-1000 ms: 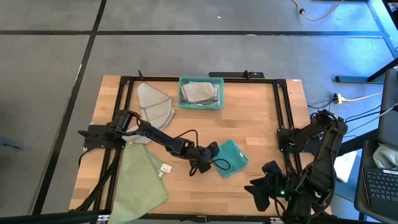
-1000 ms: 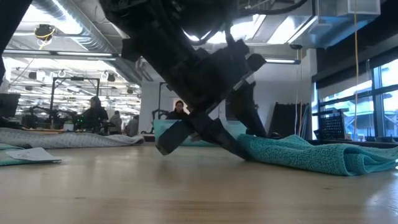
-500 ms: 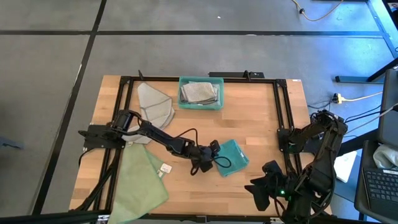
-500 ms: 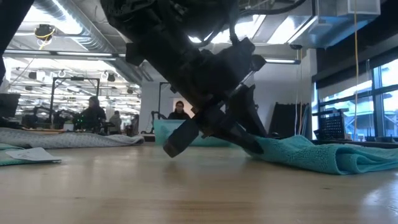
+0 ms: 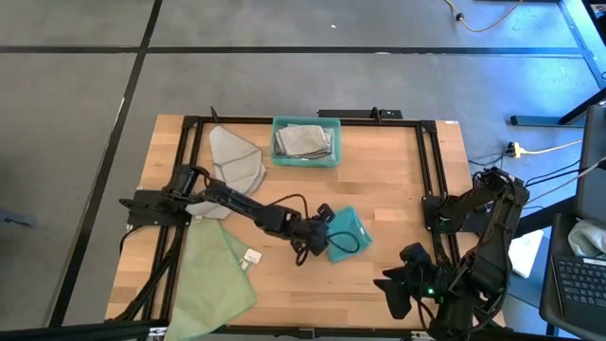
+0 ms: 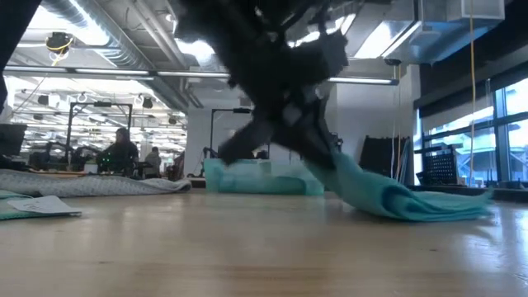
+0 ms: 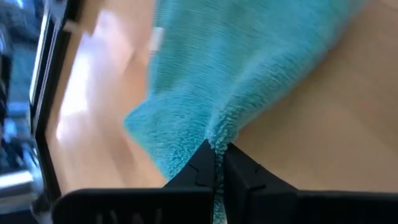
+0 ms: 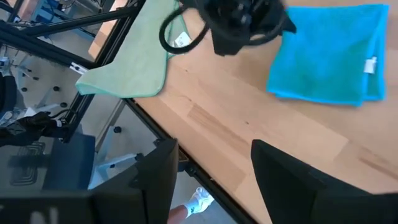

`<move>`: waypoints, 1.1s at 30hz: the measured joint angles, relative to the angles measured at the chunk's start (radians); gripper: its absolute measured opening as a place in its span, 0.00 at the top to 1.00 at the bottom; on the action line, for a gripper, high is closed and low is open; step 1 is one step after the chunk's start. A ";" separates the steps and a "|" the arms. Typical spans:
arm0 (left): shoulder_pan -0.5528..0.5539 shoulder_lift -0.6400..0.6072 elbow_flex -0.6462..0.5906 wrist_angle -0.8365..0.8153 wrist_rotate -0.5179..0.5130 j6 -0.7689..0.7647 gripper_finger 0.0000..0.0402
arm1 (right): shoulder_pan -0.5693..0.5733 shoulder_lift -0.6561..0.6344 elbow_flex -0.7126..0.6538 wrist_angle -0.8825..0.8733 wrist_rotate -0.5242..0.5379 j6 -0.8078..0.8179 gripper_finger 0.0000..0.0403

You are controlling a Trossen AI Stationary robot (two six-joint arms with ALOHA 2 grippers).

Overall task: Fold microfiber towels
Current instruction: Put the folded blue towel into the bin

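A teal microfiber towel lies folded at the table's middle, near the front. My left gripper reaches in from the left and is shut on the towel's left edge, raised above the wood in the low view. The towel's right part rests flat on the table. A pale green towel lies at the near left and hangs over the front edge. A light grey towel lies at the far left. My right gripper waits open off the table's near right corner. My left gripper pinches the teal towel's left edge between its two shut fingers. One layer or several, I cannot tell. The fingers come from the table's left, slanting down. The held edge is lifted and the cloth slopes down from it to the part on the table.
A teal plastic bin with folded grey cloths stands at the far middle. A black frame runs around the table's sides. A small white tag shows on the green towel. Bare wood lies right of the teal towel.
My left gripper has shut on the teal towel's left edge and gone up, a little toward the far edge. The towel's left part has been lifted off the wood while its right part has stayed on the table.
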 joint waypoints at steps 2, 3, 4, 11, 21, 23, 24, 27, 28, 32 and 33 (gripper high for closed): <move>0.017 -0.014 0.046 -0.081 0.003 -0.062 1.00 | 0.000 0.000 0.000 -0.013 0.013 -0.002 0.49; 0.028 -0.021 0.072 -0.120 0.004 -0.090 1.00 | 0.000 0.000 0.000 -0.018 0.022 -0.002 0.49; 0.039 -0.028 0.098 -0.165 0.004 -0.117 1.00 | 0.000 0.000 0.000 -0.023 0.031 -0.003 0.49; 0.149 -0.069 0.303 -0.500 0.010 -0.235 1.00 | 0.000 0.000 0.000 -0.076 0.085 -0.004 0.49; 0.334 -0.101 0.669 -0.916 0.066 -0.372 1.00 | -0.017 0.001 0.000 -0.164 0.138 -0.004 0.49; 0.378 -0.101 0.716 -1.001 0.073 -0.415 1.00 | -0.024 0.001 0.001 -0.167 0.142 -0.004 0.49; 0.397 -0.101 0.731 -1.032 0.081 -0.435 1.00 | -0.030 0.001 0.001 -0.170 0.141 -0.004 0.49; 0.448 -0.101 0.752 -1.114 0.113 -0.508 1.00 | -0.044 0.001 0.001 -0.171 0.142 -0.004 0.49; 0.460 -0.101 0.753 -1.137 0.131 -0.536 1.00 | -0.048 0.001 0.001 -0.171 0.146 -0.003 0.49; 0.491 -0.100 0.746 -1.179 0.210 -0.589 1.00 | -0.070 0.001 0.001 -0.171 0.153 -0.003 0.49; 0.500 -0.100 0.741 -1.176 0.239 -0.592 1.00 | -0.076 0.001 0.001 -0.172 0.153 -0.004 0.49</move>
